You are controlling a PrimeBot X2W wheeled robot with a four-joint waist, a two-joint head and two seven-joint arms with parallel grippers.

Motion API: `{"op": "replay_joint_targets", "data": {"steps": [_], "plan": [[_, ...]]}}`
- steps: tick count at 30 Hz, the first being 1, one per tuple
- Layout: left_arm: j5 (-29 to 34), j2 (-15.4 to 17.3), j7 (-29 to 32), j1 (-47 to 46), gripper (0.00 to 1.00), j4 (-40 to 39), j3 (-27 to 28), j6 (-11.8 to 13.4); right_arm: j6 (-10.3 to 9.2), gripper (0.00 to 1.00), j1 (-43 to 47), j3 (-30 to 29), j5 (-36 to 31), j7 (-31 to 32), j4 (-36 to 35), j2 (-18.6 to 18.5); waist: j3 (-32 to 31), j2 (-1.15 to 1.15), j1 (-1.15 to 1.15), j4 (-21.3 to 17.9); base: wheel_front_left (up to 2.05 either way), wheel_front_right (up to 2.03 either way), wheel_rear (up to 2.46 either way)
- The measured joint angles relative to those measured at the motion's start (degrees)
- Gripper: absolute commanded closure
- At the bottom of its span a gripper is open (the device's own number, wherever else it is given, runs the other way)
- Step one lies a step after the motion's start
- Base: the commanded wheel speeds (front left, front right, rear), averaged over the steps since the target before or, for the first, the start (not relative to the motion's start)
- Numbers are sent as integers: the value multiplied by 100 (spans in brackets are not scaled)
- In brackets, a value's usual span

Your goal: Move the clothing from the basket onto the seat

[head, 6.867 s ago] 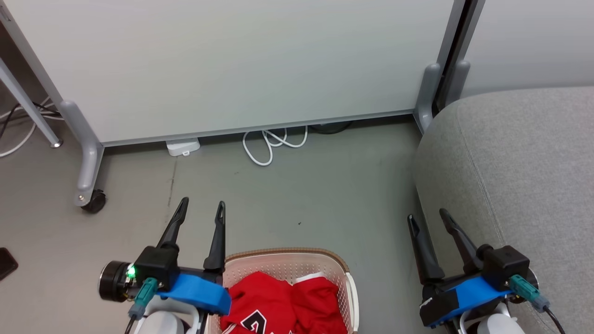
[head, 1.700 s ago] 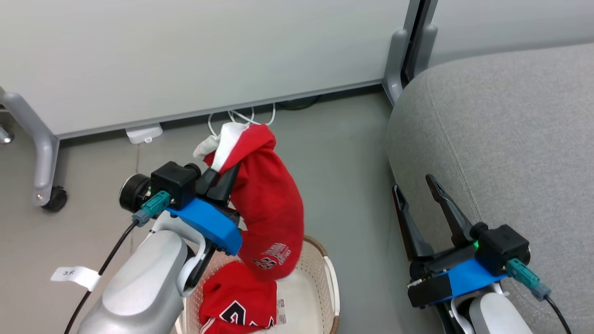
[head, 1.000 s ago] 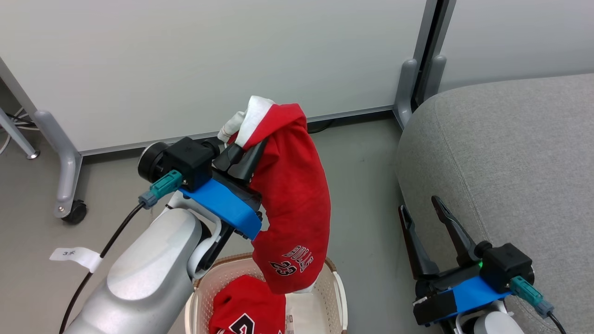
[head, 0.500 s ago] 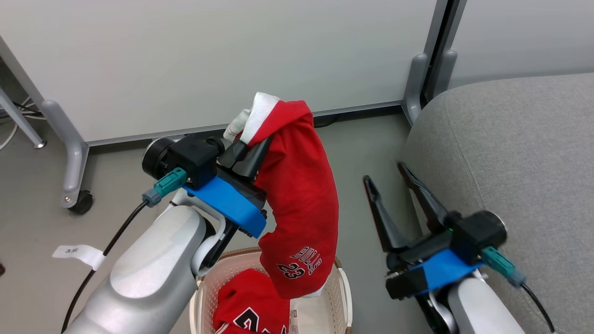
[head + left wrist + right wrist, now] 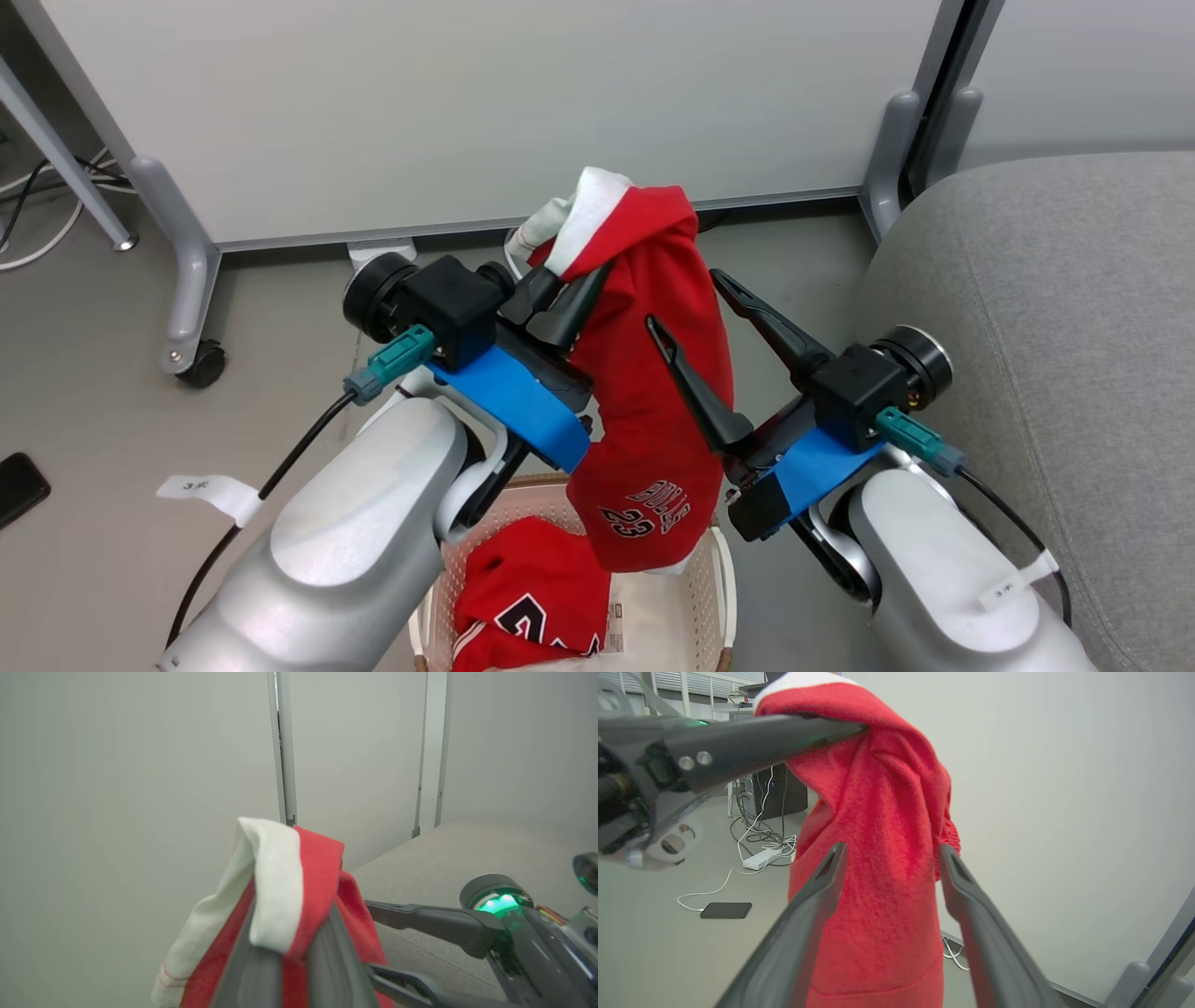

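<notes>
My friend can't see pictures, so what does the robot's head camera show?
The left gripper holds a red garment up by its white-trimmed end, above the basket, where a second red garment lies. The right gripper, fingers open, straddles the hanging cloth; the grey seat is at right.

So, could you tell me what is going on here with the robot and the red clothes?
The robot's left gripper is shut on the top of one red garment, which hangs above the basket. The right gripper is open, with its fingers on either side of the hanging cloth, not closed on it. A second red garment lies in the basket. The grey seat on the robot's right has no clothing on the part in view.
</notes>
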Motion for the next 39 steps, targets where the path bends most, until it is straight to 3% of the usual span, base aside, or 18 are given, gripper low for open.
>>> {"op": "replay_joint_targets", "data": {"steps": [9,10,11,12,39], "plan": [[40,-65,-9,-76,100,-104,-142,-1,4,0,-545,699,397,-1,571,-148,101,0,0,117,0,0,0],[40,-67,-9,-77,100,-111,-152,-1,4,29,-598,786,450,0,632,-165,103,0,0,119,0,0,0],[40,-68,-9,-79,100,-119,-158,-2,3,72,-630,842,501,0,680,-167,105,0,0,119,0,0,0],[40,-69,-9,-79,100,-131,-165,-2,3,100,-655,892,542,-1,711,-166,108,0,0,119,0,0,0],[75,-27,-10,-83,100,-194,-143,-5,3,100,-760,1000,822,0,703,-134,204,0,-1,38,0,0,0]]}}
